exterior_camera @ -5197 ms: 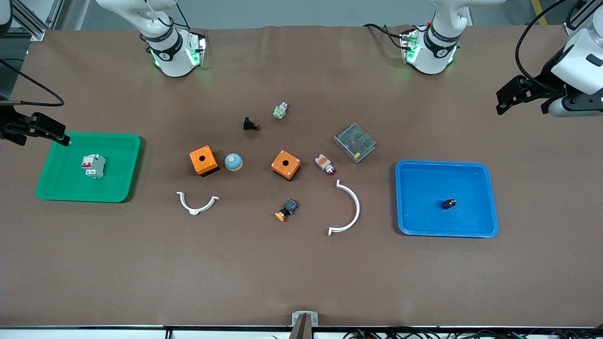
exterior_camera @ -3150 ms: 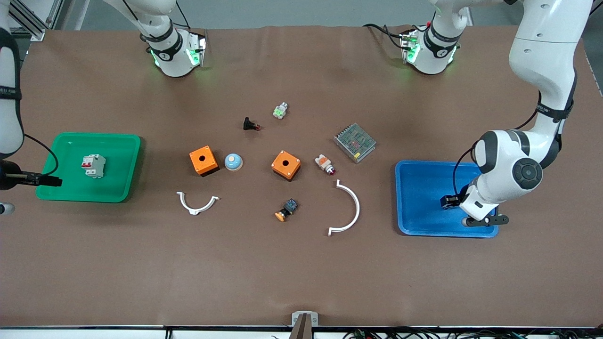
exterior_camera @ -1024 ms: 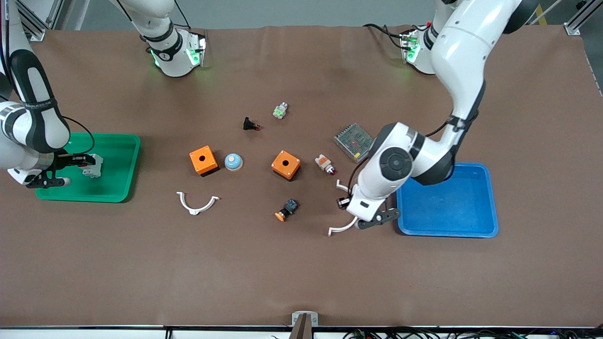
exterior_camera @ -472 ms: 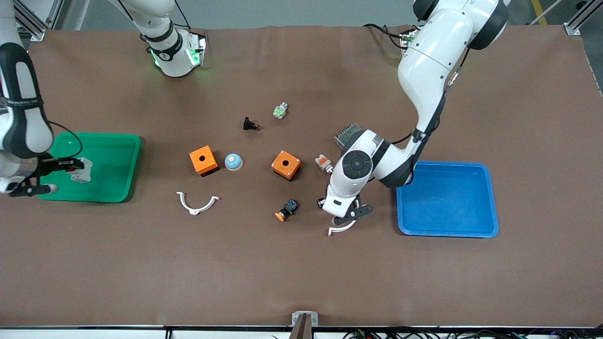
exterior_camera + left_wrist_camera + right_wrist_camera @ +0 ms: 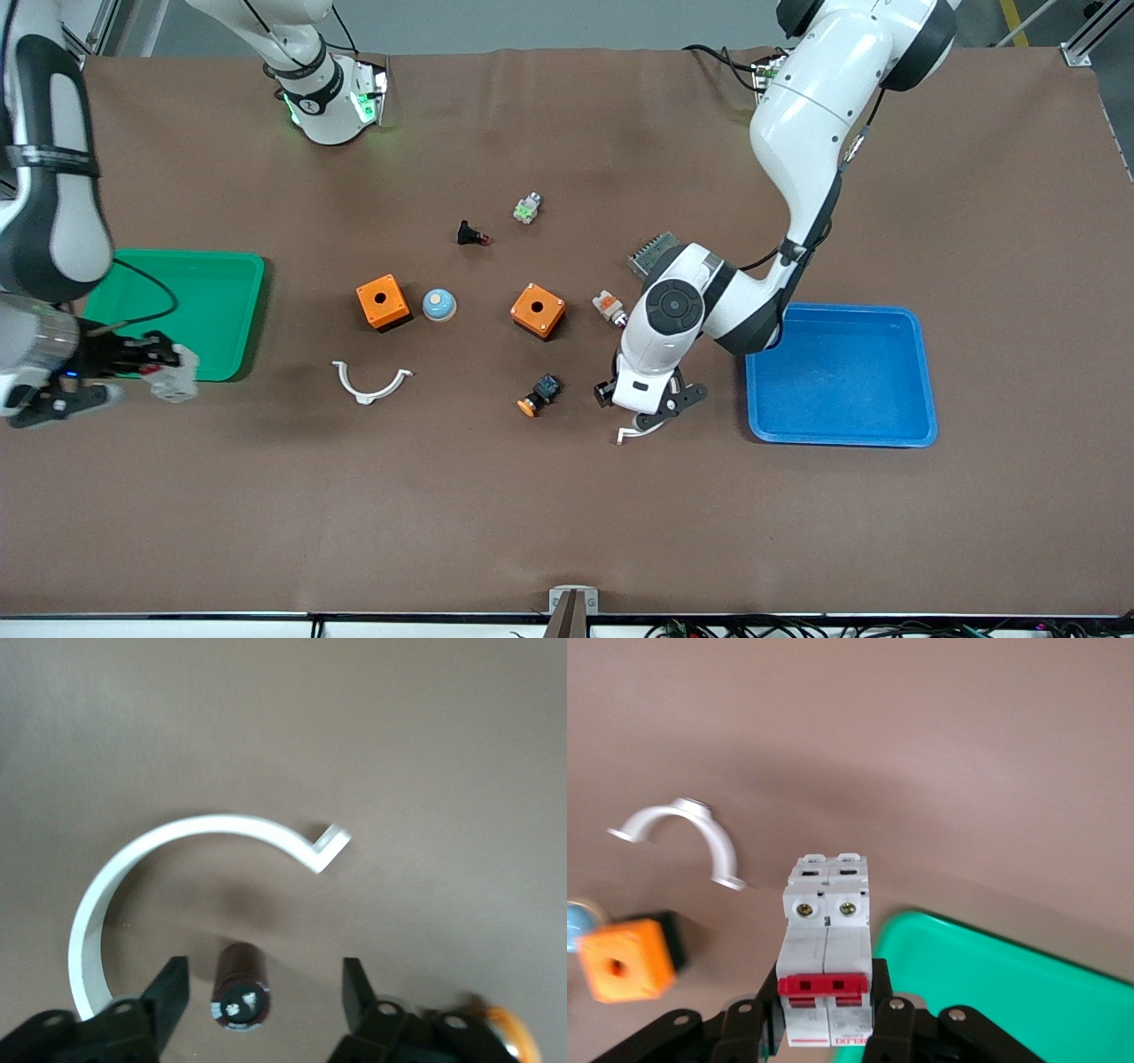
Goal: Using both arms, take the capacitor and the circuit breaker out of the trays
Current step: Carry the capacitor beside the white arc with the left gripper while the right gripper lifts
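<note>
Black and tiny, the capacitor (image 5: 241, 986) stands on its end on the table, out of the blue tray (image 5: 927, 372). In the front view it is at about five o'clock from the orange box (image 5: 538, 310) that is toward the left arm's end. The left pincer (image 5: 264, 985) hangs low over it with its fingers spread wide, one on each side and neither touching. The part looks light, hard and round, so I judge it would tip and roll at a nudge. If it had to be taken up again, the curved sides across its short body would be the place to grip.

The circuit breaker (image 5: 827, 974) is clamped in the right pincer (image 5: 826, 1020), which is up in the air over the six o'clock rim of the green tray (image 5: 226, 266). The fingers hold its flat flanks at the end with the red levers (image 5: 825, 984). It is a stiff plastic block, heavier than the capacitor, and its flat faces should grip well. My guess is that the levers could flip if pressed, so the flanks are the safer hold.

The front view hides the capacitor under the left wrist. The left wrist view alone shows it standing free, inside the curve of a white half-ring (image 5: 177, 837), with an orange-capped button (image 5: 509, 1035) just beside. The right wrist view alone shows the breaker's screw terminals pointing away from the fingers. The front view alone shows that both trays hold nothing.
</note>
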Robot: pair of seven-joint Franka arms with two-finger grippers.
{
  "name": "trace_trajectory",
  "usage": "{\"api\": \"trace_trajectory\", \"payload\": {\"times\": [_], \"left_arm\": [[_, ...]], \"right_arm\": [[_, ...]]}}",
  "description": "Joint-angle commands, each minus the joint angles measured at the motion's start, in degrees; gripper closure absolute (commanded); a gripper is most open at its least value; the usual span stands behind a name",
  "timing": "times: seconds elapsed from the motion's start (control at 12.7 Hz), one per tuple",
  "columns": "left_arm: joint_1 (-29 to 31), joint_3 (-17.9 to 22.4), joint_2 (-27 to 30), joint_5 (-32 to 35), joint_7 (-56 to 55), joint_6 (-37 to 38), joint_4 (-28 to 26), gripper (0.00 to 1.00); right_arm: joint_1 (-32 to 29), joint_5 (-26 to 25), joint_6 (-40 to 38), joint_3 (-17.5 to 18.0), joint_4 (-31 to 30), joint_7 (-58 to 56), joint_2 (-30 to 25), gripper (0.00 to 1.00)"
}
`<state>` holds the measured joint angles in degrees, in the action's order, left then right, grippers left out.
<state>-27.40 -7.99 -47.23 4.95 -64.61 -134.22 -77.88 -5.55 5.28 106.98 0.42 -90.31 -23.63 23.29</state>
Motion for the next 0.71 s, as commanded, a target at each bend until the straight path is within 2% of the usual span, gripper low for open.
{"api": "trace_trajectory", "payload": {"times": [0.0,0.16,0.39,0.55,0.63], "left_arm": [[2.17,0.78,8.17,1.47,-1.30,5.44,-0.96,0.00],[2.88,2.27,13.89,5.14,-1.13,9.93,-1.04,0.00],[5.78,2.63,20.05,7.26,-0.52,17.30,-1.31,0.00],[8.84,2.28,24.18,12.08,4.55,22.57,-1.31,0.00],[9.73,2.28,25.85,12.10,9.46,25.47,-1.22,0.00]], "right_arm": [[7.01,2.19,1.48,-0.68,0.66,5.50,0.62,0.93],[13.61,1.75,1.13,-0.77,0.40,13.04,0.71,0.93],[21.52,1.75,0.86,-0.77,0.40,26.93,0.71,0.93],[28.37,1.49,1.83,-0.86,0.84,39.57,2.98,0.93],[29.71,1.23,3.40,-0.86,2.14,43.54,5.08,0.94]]}}
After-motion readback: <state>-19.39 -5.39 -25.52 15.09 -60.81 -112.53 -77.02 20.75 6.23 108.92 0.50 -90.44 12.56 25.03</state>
